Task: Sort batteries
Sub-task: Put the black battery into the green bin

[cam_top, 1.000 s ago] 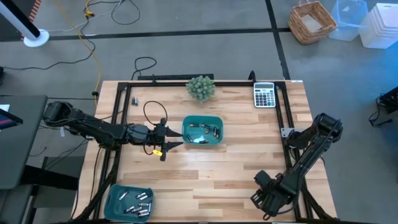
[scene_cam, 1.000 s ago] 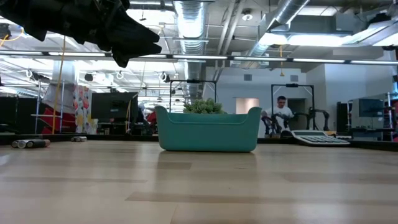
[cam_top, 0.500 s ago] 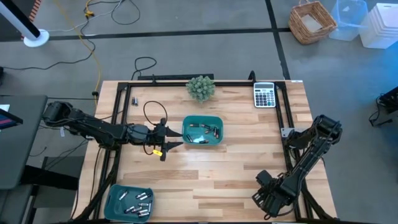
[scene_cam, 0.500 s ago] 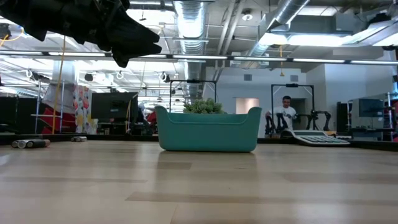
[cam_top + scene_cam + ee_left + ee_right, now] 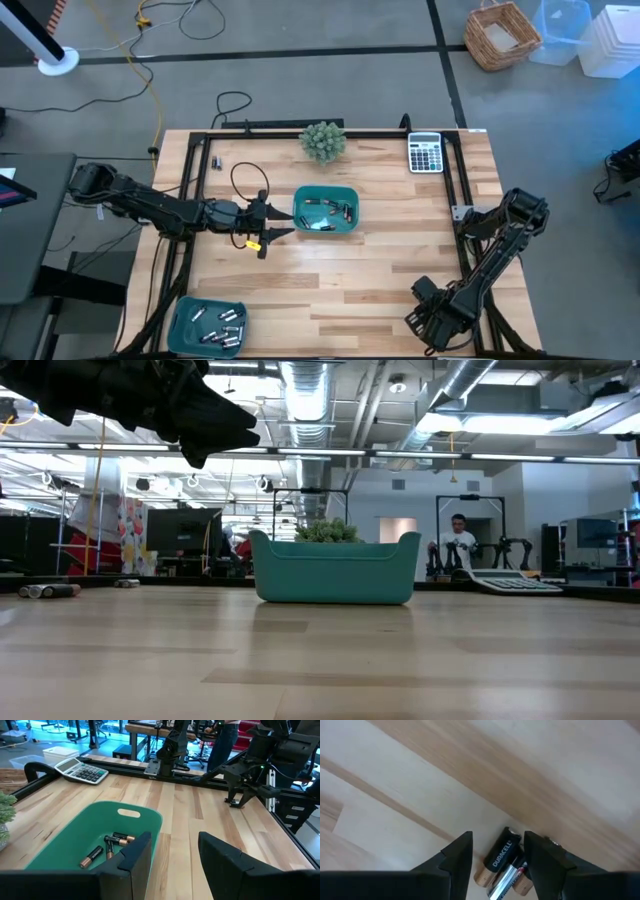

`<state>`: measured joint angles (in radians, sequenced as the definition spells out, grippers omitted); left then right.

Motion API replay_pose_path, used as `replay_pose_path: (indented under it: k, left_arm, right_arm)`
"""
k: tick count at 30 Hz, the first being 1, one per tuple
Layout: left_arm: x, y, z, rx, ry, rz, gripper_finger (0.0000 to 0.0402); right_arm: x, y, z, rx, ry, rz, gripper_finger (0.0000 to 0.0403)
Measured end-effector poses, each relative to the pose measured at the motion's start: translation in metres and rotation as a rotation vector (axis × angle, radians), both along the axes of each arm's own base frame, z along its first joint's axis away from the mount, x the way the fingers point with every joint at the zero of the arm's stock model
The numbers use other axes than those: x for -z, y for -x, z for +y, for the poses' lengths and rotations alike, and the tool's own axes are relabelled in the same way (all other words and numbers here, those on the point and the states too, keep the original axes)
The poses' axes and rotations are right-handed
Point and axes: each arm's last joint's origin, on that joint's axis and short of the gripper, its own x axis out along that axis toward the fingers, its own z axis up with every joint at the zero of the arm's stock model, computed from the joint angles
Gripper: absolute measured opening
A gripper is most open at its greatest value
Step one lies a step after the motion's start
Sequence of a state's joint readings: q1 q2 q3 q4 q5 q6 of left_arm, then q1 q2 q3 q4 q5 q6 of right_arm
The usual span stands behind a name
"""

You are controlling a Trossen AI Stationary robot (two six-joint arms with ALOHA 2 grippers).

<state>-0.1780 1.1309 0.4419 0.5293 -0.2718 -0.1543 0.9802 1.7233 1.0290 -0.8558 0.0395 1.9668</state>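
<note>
My right gripper (image 5: 497, 837) is open and points down at the table near its near right corner (image 5: 420, 318). A black and copper battery (image 5: 499, 856) and a silvery battery (image 5: 506, 879) lie on the wood between its fingers. My left gripper (image 5: 174, 837) is open and held above the table, just left of the middle teal tray (image 5: 326, 226), high in the low view (image 5: 215, 422). That tray (image 5: 75, 840) holds several batteries (image 5: 119, 839). A second teal tray (image 5: 190, 310) at the near left corner holds several silvery batteries (image 5: 222, 322). A few loose batteries (image 5: 48, 591) lie at the far left. My right gripper comes from above with one finger on each side of the two batteries lying side by side. One finger (image 5: 542, 862) stands close against them. Whether it touches them I cannot tell.
A grey calculator (image 5: 426, 153) and a small green plant (image 5: 323, 140) stand along the far edge. A black frame (image 5: 300, 133) runs round the table. Bare wood (image 5: 350, 280) lies between the two trays and the right arm. A person (image 5: 458, 542) is in the room behind.
</note>
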Motion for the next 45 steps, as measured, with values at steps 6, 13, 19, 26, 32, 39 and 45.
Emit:
replay_pose_path:
  k: [6, 13, 19, 26, 32, 39, 45]
  left_arm:
    - [0.000, 0.000, 0.000, 0.000, 0.000, 0.002, 0.0155]
    - [0.001, 0.000, 0.000, 0.000, -0.002, 0.009, 0.0155]
    - [0.001, 0.000, 0.000, 0.000, -0.002, 0.010, 0.0155]
    - [0.001, 0.000, 0.000, 0.001, -0.006, 0.012, 0.0155]
    - [0.002, 0.000, 0.000, 0.001, -0.007, 0.018, 0.0155]
    - [0.002, 0.000, 0.000, 0.001, -0.007, 0.018, 0.0155]
    - [0.002, 0.000, 0.000, 0.001, -0.008, 0.019, 0.0155]
  right_arm:
    - [0.000, 0.000, 0.001, 0.011, -0.005, -0.003, 0.0187]
    - [0.000, 0.000, 0.001, 0.009, -0.001, -0.007, 0.0186]
    - [0.000, 0.001, -0.001, 0.006, 0.014, -0.002, 0.0186]
    - [0.003, 0.002, -0.002, -0.001, 0.018, 0.000, 0.0186]
    - [0.005, 0.003, -0.003, -0.006, 0.021, 0.002, 0.0186]
    - [0.016, 0.001, 0.004, -0.018, 0.027, 0.008, 0.0186]
    - [0.017, -0.001, 0.008, -0.023, 0.048, 0.021, 0.0183]
